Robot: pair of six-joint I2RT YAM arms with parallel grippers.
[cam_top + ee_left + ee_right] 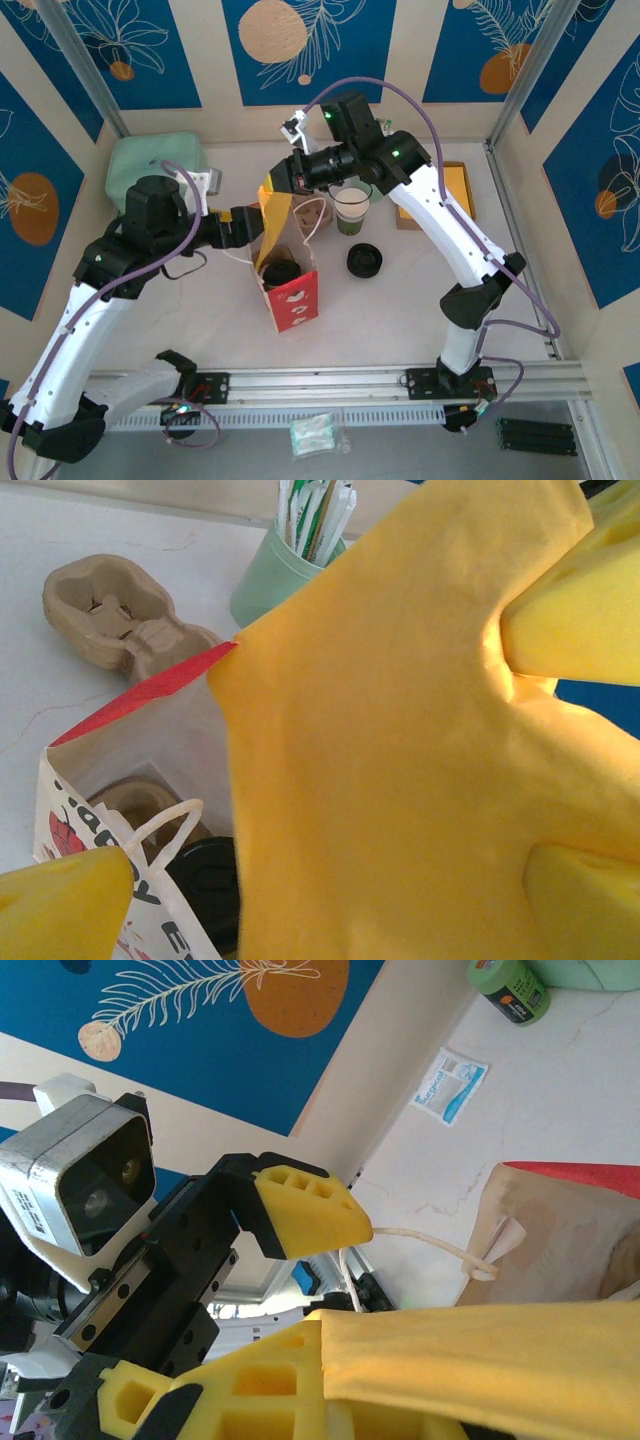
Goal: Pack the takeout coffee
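Note:
The takeout coffee [280, 272] stands inside the red-and-white paper bag [297, 297] at the table's centre, and only its black lid [205, 885] shows. A yellow cloth [275, 215] hangs over the bag's mouth. My right gripper [278, 185] is shut on the cloth's top edge; in the right wrist view the cloth [480, 1360] comes out of the right gripper [330, 1410]. My left gripper [245, 225] is open beside the bag, its fingers [60, 905] wide apart, with the cloth [400, 740] draped between them. The bag's string handle [430, 1245] runs past a left finger [310, 1215].
A lidless green cup [352, 208] and a black lid [364, 260] sit right of the bag. A cardboard cup carrier [120, 615] lies behind it, with a green holder of stirrers [275, 575]. A green container [155, 165] stands back left and a yellow box [455, 185] back right.

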